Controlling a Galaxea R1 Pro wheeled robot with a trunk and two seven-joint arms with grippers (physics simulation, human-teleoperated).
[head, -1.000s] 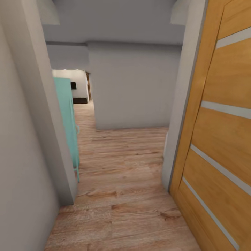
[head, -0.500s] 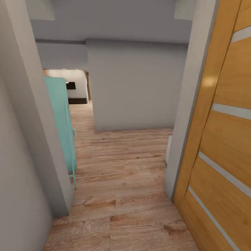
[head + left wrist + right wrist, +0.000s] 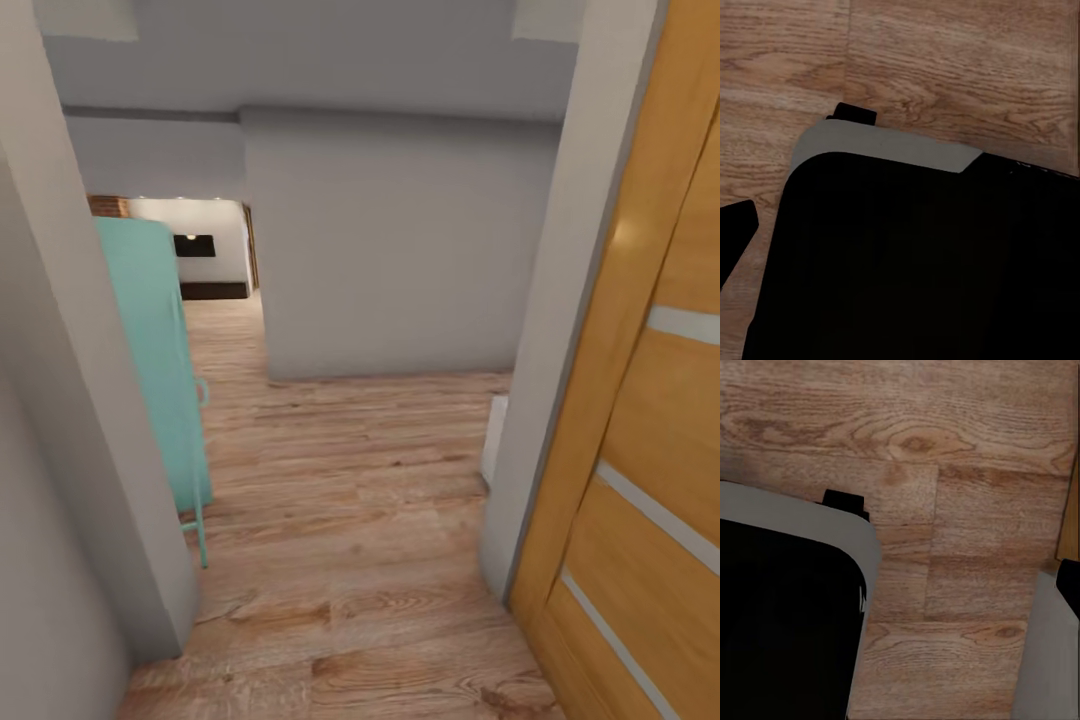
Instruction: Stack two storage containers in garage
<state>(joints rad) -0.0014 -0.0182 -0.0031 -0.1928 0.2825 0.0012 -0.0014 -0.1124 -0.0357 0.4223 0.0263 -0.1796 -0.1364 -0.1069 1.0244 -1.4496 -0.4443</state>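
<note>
The two storage containers are out of view, and so are the garage and its concrete floor. I look through a doorway into a hallway with light wood planks (image 3: 350,520). Far back on the left an opening (image 3: 195,250) leads to a lit room with a bit of brick (image 3: 105,206), possibly the living room. Both wrist views look down on wood planks and my black base with its grey rim (image 3: 885,146) (image 3: 832,521). A dark tip (image 3: 735,236) sits at one edge of the left wrist view, another dark tip (image 3: 1069,577) at an edge of the right wrist view.
An open wooden door with frosted strips (image 3: 640,400) stands close on the right, beside a grey jamb (image 3: 560,350). A grey jamb (image 3: 90,450) is close on the left, with a teal cabinet on thin legs (image 3: 150,360) behind it. A grey wall (image 3: 390,250) faces me.
The whole head view has shifted: jambs, door and teal cabinet have slid outward and grown, so the camera has moved forward through the doorway.
</note>
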